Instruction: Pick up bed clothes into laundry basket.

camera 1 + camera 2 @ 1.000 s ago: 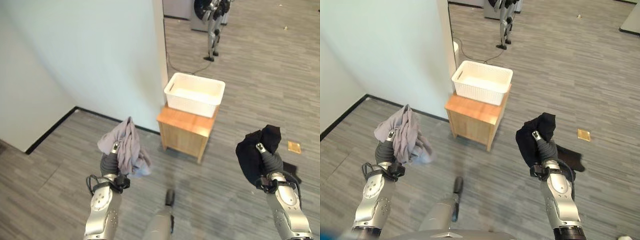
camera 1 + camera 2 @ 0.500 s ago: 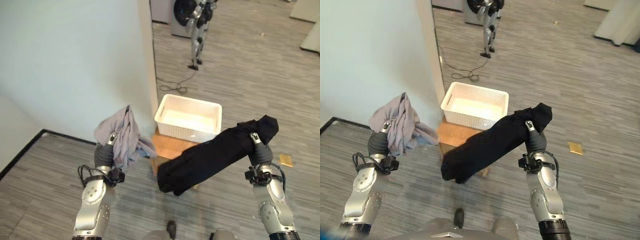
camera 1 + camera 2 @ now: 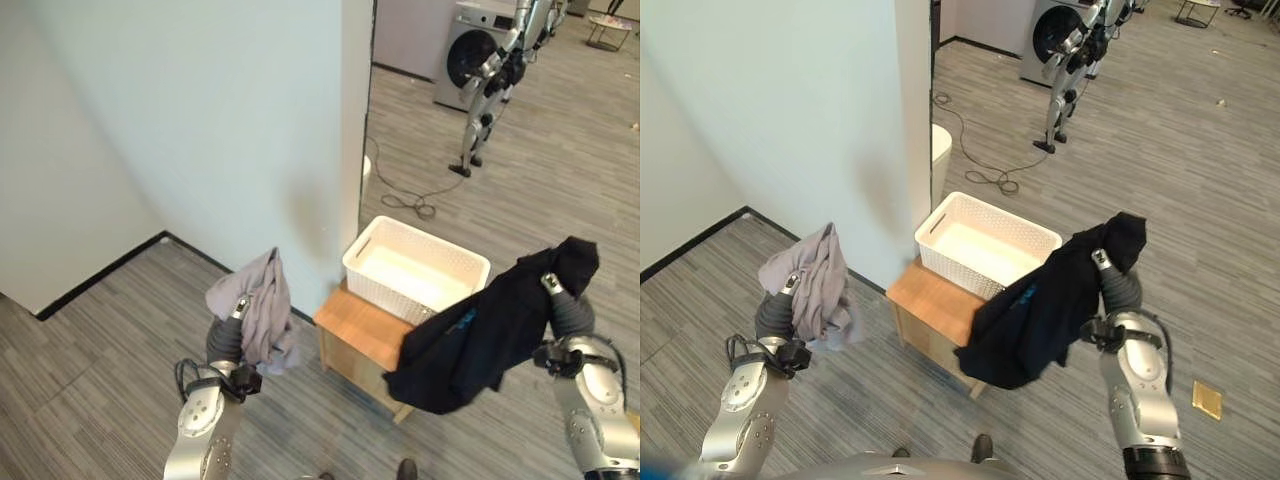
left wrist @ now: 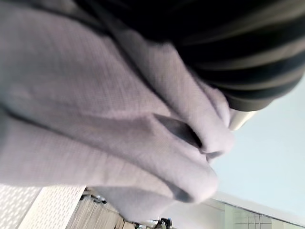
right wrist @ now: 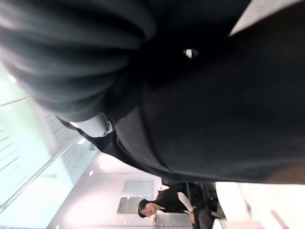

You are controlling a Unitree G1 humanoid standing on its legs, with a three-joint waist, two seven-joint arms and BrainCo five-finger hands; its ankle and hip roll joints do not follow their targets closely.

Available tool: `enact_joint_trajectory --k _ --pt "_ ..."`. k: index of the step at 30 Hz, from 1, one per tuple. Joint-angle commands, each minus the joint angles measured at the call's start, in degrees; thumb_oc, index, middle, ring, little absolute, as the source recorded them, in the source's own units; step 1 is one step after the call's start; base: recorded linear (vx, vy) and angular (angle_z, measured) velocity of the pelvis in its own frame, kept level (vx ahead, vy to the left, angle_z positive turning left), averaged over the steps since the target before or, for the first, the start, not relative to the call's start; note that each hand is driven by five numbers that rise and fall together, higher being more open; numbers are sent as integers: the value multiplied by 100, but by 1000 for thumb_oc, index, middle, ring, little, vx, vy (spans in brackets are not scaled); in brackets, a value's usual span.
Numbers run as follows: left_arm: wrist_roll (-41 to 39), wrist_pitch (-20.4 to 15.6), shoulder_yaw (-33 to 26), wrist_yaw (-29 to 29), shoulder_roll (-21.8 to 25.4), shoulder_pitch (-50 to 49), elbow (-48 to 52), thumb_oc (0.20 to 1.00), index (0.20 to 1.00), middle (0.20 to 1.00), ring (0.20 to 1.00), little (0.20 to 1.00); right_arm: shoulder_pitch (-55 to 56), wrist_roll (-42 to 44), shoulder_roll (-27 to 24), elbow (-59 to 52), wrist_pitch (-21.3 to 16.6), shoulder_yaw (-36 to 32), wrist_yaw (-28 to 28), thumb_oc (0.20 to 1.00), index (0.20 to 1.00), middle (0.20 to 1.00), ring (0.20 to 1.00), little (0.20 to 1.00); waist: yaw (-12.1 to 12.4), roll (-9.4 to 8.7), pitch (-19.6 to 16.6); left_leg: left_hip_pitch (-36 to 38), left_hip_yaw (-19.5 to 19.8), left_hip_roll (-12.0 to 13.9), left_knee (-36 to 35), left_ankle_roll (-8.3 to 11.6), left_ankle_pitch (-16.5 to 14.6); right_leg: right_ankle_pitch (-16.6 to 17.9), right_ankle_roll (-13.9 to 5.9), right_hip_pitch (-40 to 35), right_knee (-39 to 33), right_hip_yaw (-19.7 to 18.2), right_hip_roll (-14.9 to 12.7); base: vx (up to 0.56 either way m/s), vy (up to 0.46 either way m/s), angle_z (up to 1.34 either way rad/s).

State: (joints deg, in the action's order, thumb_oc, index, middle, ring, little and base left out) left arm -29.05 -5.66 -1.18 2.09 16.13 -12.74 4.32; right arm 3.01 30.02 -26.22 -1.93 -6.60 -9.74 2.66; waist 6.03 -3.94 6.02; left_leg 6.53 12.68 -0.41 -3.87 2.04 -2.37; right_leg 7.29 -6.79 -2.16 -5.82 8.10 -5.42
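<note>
Two garments are up off the floor: your left robot hand (image 3: 228, 335) is clenched round a crumpled grey cloth (image 3: 262, 310), your right robot hand (image 3: 567, 312) grips a black garment (image 3: 480, 340) that drapes down in front of the small wooden table (image 3: 362, 338). You see the white perforated plastic laundry basket (image 3: 415, 272) on that table, beside the pale wall corner (image 3: 352, 150). Grey wood-plank floor (image 3: 100, 340) all round; a washing machine (image 3: 470, 55) and another humanoid robot (image 3: 487, 85) stand far back.
</note>
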Motion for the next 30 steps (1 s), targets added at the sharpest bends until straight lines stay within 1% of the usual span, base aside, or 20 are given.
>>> enact_joint_trajectory --k 1,3,4,5,6,8,9,10,11,12,16,17,18,19,20,21,23,24,27,30 --pt "-232 -309 -45 -142 482 90 542 200 200 200 200 200 -759 27 -766 -391 -519 -450 85 200 200 200 200 200 31 -43 -258 -549 -289 80 -113 62 562 -480 -42 -248 148 91 -132 16 -4 22" --pt "-291 -283 -66 -170 507 -19 528 200 200 200 200 200 -968 11 -1162 -349 -552 -532 84 200 200 200 200 200 51 -47 -262 -565 -252 72 -113 70 564 -487 -42 -250 156 127 -123 13 5 12" --pt "-351 -256 -76 -225 575 -154 544 200 200 200 200 200 -1243 -217 -1732 -182 -549 -595 139 200 200 200 200 200 98 -77 -279 -584 -208 65 -113 74 564 -493 -44 -248 162 167 -114 11 7 6" --pt "-351 -255 -81 -225 562 -153 545 200 200 200 200 200 -1270 -211 -1750 -155 -561 -576 137 200 200 200 200 200 89 -65 -276 -585 -206 66 -113 74 563 -494 -44 -247 164 169 -113 41 -3 6" --pt "-396 -247 -31 -264 609 -206 537 200 200 200 200 200 -1430 -315 -2053 -21 -534 -532 179 200 200 200 200 200 125 -98 -288 -562 -198 76 -113 78 507 -535 -48 -280 151 183 -102 34 1 7" --pt "-510 -226 144 -350 692 -271 505 200 200 200 200 200 -2063 -385 -2775 653 -513 -156 254 200 200 200 200 200 174 -123 -269 -582 -183 71 -113 75 510 -525 -54 -264 160 194 -101 -1 11 1" --pt "-568 -221 231 -364 765 -275 502 200 200 200 200 200 -2314 -399 -3011 893 -470 7 321 200 200 200 200 200 204 -153 -250 -618 -174 56 -113 71 571 -476 -59 -228 173 201 -107 0 0 0" --pt "-597 -203 292 -398 840 -316 478 200 200 200 200 200 -2599 -434 -3278 1154 -415 185 334 200 200 200 200 200 230 -181 -250 -593 -181 69 -113 73 512 -511 -61 -264 158 211 -93 -38 9 0" --pt "-600 -207 280 -399 817 -309 475 200 200 200 200 200 -2692 -422 -3305 1216 -435 258 331 200 200 200 200 200 213 -165 -235 -622 -183 57 -113 68 573 -467 -62 -228 171 209 -105 34 8 3" --pt "-671 -156 435 -504 957 -400 440 200 200 200 200 200 -3481 -634 -3926 1771 -371 824 366 200 200 200 200 200 259 -210 -224 -596 -192 70 -113 69 510 -482 -65 -275 131 198 -91 0 0 0" --pt "-778 -78 726 -623 1198 -471 368 200 200 200 200 200 -4912 -1234 -4665 2541 -242 1925 517 200 200 200 200 200 317 -300 -216 -614 -183 70 -113 72 517 -475 -79 -286 110 230 -81 17 10 -1" --pt "-825 -69 793 -639 1192 -460 362 200 200 200 200 200 -5579 -1321 -4762 2895 -243 2500 592 200 200 200 200 200 305 -278 -212 -623 -175 69 -113 71 517 -476 -81 -278 111 235 -80 0 0 0" --pt "-861 -52 908 -661 1315 -459 320 200 200 200 200 200 -5946 -1475 -4894 3148 -198 2777 650 200 200 200 200 200 355 -348 -212 -634 -154 67 -113 73 519 -479 -81 -275 107 248 -74 0 0 0" --pt "-885 -45 997 -689 1382 -437 299 200 200 200 200 200 -6824 -1588 -4985 3627 -164 3555 681 200 200 200 200 200 369 -366 -209 -651 -152 59 -113 72 528 -476 -81 -270 105 251 -74 0 0 0" --pt "-903 -30 1067 -703 1479 -434 296 200 200 200 200 200 -7242 -1661 -5014 3897 -114 3891 730 200 200 200 200 200 394 -421 -208 -662 -146 61 -113 74 530 -472 -81 -267 102 259 -69 8 2 4" --pt "-917 -15 1126 -723 1503 -441 262 200 200 200 200 200 -8233 -1730 -4975 4452 -68 4773 745 200 200 200 200 200 389 -422 -198 -680 -141 60 -113 77 536 -469 -85 -255 95 264 -70 12 4 6" --pt "-923 -5 1157 -723 1545 -433 287 200 200 200 200 200 -9260 -1751 -4807 5143 -25 5693 758 200 200 200 200 200 398 -416 -189 -721 -117 54 -113 75 545 -457 -94 -223 89 275 -66 15 2 19" --pt "-942 -3 1168 -708 1585 -428 271 200 200 200 200 200 -9544 -1787 -4716 5356 23 5909 769 200 200 200 200 200 424 -452 -183 -746 -106 56 -113 77 558 -449 -96 -211 85 289 -61 7 -4 17" --pt "-996 -10 1241 -652 1573 -369 219 200 200 200 200 200 -10545 -1747 -4367 6124 74 6772 724 200 200 200 200 200 511 -461 -133 -880 -51 60 -113 99 605 -453 -92 -109 82 337 -45 0 0 0" --pt "-1024 -5 1258 -622 1608 -361 239 200 200 200 200 200 -10949 -1733 -4125 6594 146 7084 715 200 200 200 200 200 608 -507 -61 -1029 29 65 -113 111 647 -464 -86 -5 82 408 -13 -11 -7 7"
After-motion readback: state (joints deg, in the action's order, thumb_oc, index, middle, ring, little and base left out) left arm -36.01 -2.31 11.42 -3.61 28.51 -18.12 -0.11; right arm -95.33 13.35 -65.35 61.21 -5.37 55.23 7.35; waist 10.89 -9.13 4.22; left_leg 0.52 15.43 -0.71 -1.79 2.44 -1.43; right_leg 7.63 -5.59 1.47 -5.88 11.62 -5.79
